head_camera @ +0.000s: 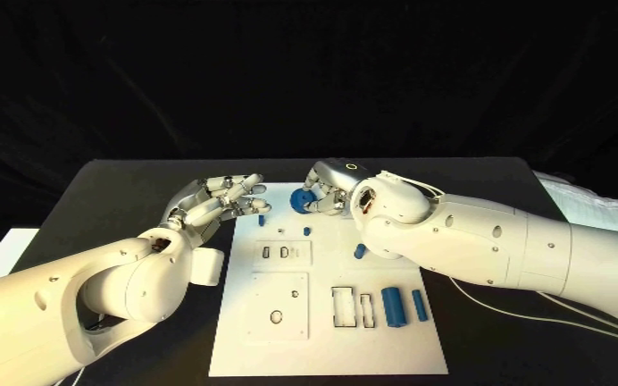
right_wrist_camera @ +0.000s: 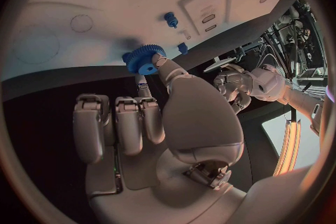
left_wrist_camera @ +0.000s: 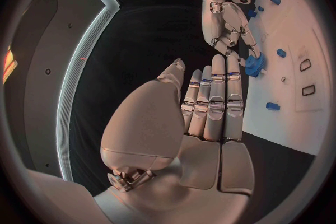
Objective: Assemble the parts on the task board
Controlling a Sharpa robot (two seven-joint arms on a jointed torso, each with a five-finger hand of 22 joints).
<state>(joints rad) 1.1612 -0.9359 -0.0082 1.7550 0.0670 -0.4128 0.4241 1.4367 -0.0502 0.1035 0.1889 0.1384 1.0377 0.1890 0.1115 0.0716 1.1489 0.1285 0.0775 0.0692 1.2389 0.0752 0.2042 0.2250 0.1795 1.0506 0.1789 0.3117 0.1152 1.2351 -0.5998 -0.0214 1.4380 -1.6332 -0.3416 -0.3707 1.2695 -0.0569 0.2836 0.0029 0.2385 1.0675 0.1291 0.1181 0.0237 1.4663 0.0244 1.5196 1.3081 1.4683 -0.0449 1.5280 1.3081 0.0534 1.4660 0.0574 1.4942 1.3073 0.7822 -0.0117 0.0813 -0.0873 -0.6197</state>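
Our right hand pinches the blue gear at the task board's far edge; we should lower it squarely. Left hand hovers, holding nothing, fingers close together.

A matte black rectangular worktop stands before a black fabric backdrop that hangs in soft folds. A narrow glowing orange light strip shows off at the side.
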